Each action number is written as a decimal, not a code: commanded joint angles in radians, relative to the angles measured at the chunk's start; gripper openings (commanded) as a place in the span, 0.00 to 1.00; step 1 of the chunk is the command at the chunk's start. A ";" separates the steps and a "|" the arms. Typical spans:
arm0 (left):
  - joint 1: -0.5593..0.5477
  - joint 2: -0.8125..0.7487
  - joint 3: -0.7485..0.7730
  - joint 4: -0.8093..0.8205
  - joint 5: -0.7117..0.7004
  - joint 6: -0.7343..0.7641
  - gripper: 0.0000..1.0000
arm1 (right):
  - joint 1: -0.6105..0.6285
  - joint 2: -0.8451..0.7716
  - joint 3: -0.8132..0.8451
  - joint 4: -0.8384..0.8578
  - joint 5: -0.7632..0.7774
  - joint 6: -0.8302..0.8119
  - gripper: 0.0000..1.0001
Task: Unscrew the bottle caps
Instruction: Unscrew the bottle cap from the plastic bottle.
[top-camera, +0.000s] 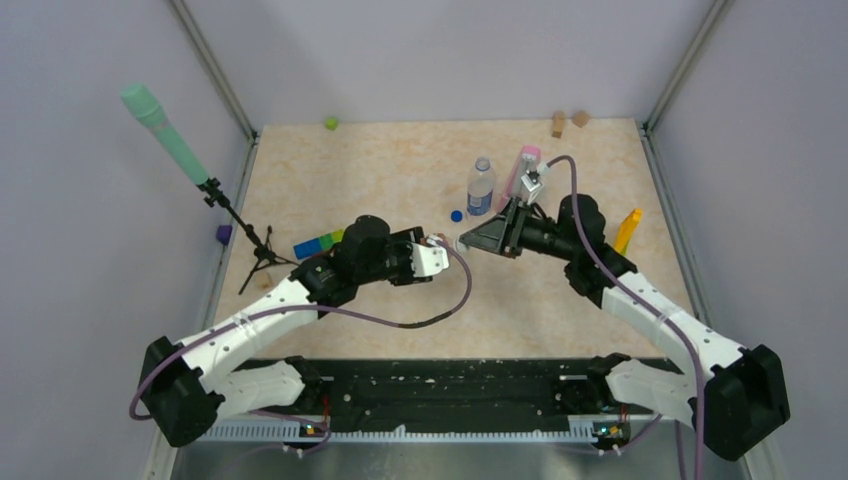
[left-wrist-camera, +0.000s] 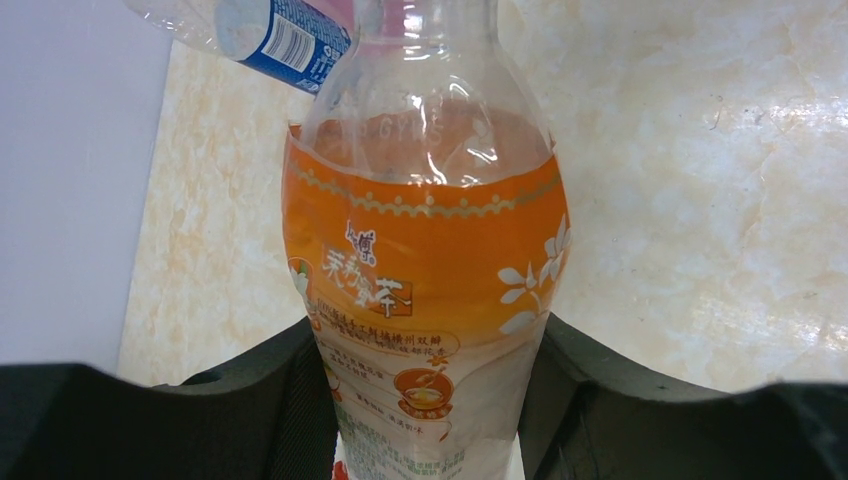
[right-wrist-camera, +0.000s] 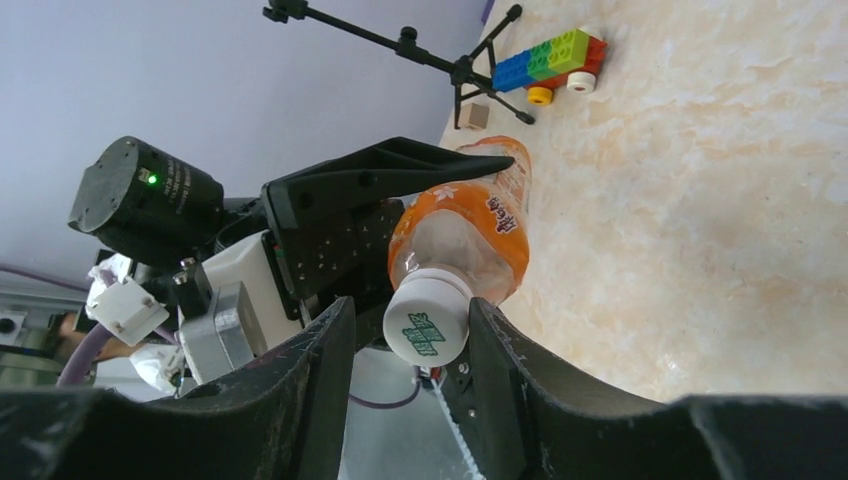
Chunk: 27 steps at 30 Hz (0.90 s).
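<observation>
My left gripper (top-camera: 432, 250) is shut on the body of the orange-tinted bottle (left-wrist-camera: 425, 250) and holds it tilted above the table, cap up toward the right arm. Its white cap (right-wrist-camera: 428, 322), printed green on top, sits between the open jaws of my right gripper (right-wrist-camera: 408, 320). The right finger touches the cap and the left finger stands off with a gap. The short clear bottle with the blue label (top-camera: 481, 187) stands behind, and a dark blue cap (top-camera: 457, 215) lies on the table beside it. The taller plain clear bottle is out of view.
A pink metronome (top-camera: 527, 165) stands just behind my right gripper (top-camera: 468, 243). A slim yellow object (top-camera: 627, 230) lies right of the right arm. Coloured bricks (top-camera: 320, 243), a microphone stand (top-camera: 245, 235) and a green cube (top-camera: 330, 123) are on the left and far side.
</observation>
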 joint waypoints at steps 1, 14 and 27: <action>-0.005 0.005 0.019 0.027 -0.016 0.000 0.00 | 0.030 0.009 0.067 -0.037 -0.017 -0.059 0.43; -0.005 0.038 0.045 0.035 0.006 -0.043 0.00 | 0.048 0.009 0.105 -0.150 -0.007 -0.277 0.09; 0.078 0.036 0.164 -0.165 0.503 -0.142 0.00 | 0.048 -0.109 0.013 -0.028 -0.206 -0.818 0.00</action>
